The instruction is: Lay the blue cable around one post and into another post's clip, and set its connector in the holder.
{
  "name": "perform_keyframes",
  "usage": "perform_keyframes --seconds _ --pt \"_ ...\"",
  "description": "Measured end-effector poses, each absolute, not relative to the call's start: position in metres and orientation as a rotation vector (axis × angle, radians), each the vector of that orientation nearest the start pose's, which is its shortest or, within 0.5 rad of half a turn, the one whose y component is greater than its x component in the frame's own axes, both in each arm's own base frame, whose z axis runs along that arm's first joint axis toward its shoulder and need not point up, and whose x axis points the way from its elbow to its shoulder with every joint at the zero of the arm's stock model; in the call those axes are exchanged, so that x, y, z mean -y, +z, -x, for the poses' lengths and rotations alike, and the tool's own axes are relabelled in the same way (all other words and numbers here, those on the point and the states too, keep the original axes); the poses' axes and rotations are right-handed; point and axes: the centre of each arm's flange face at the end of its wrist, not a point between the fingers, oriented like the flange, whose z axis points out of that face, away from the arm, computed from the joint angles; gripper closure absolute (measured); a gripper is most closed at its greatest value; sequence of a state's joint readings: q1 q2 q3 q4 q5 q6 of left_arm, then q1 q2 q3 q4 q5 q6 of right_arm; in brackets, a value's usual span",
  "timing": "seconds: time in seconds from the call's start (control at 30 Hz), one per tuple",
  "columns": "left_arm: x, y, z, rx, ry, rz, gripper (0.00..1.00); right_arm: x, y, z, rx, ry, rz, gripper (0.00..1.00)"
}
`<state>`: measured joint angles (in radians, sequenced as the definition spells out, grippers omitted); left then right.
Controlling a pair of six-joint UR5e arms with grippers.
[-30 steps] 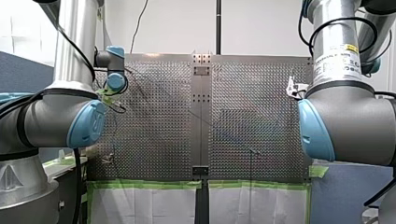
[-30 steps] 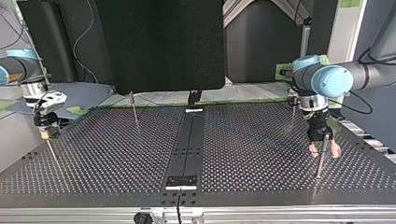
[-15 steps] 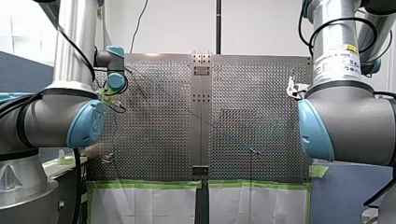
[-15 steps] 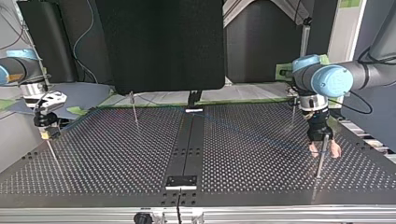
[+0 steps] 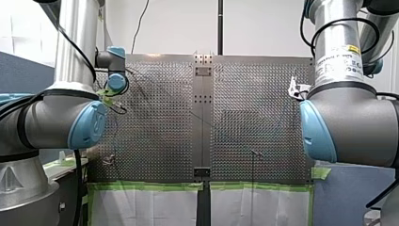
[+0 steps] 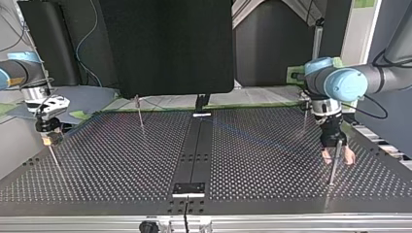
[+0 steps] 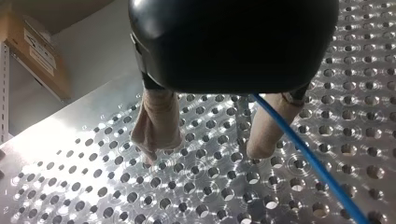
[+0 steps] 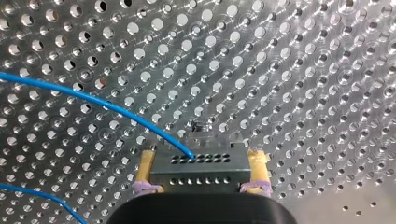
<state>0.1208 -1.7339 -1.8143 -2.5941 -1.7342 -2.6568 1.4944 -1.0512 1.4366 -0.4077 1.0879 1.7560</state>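
Observation:
In the right wrist view my right gripper (image 8: 203,156) is shut, its yellow pads (image 8: 146,168) clamping a dark grey connector (image 8: 201,175). The blue cable (image 8: 107,106) leaves the connector and arcs away over the perforated plate. In the top view that gripper (image 6: 48,138) hangs at the left edge above a thin post (image 6: 54,160). My left gripper (image 7: 205,151) is open, and the blue cable (image 7: 308,158) runs past one beige finger (image 7: 268,130). In the top view it (image 6: 336,154) straddles a post (image 6: 332,170) at the right.
Two more thin posts (image 6: 140,114) (image 6: 304,119) stand toward the far side of the plate in the top view. A black centre strip (image 6: 194,150) with a small bracket (image 6: 189,189) divides the plate. The front view shows clip posts (image 5: 254,153) (image 5: 110,160) near the taped edge.
Both arms keep their places. Only the thin blue cable over the plate wavers slightly.

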Motion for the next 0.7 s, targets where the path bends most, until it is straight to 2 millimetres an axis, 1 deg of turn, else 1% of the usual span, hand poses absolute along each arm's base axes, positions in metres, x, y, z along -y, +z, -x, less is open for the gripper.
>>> perform_keyframes --seconds 0.33,0.4,0.43,0.5,0.53,0.6,0.7 --pt "0.051 0.3419 -0.5508 -1.124 -0.675 0.942 0.0 0.6766 0.2861 -0.1282 1.132 1.636 -1.43 0.89" --pt "0.0506 0.3419 -0.5508 -1.123 -0.674 0.942 0.0 0.6766 0.2861 -0.1282 1.132 1.636 -1.43 0.8" --pt "0.0504 0.3419 -0.5508 -1.123 -0.674 0.942 0.0 0.6766 0.2861 -0.1282 1.132 1.637 -1.43 0.8" --pt "0.0504 0.3419 -0.5508 -1.123 -0.674 0.943 0.0 0.6766 0.2861 -0.1282 1.132 1.636 -1.43 0.58" --pt "0.0504 0.3419 -0.5508 -1.124 -0.674 0.943 0.0 0.6766 0.2861 -0.1282 1.132 1.636 -1.43 0.58" --pt "0.0501 0.3419 -0.5508 -1.123 -0.673 0.943 0.0 0.6766 0.2861 -0.1282 1.132 1.636 -1.43 0.33" --pt "0.0501 0.3418 -0.5508 -1.123 -0.673 0.943 0.0 0.6767 0.2861 -0.1282 1.132 1.636 -1.43 0.33"
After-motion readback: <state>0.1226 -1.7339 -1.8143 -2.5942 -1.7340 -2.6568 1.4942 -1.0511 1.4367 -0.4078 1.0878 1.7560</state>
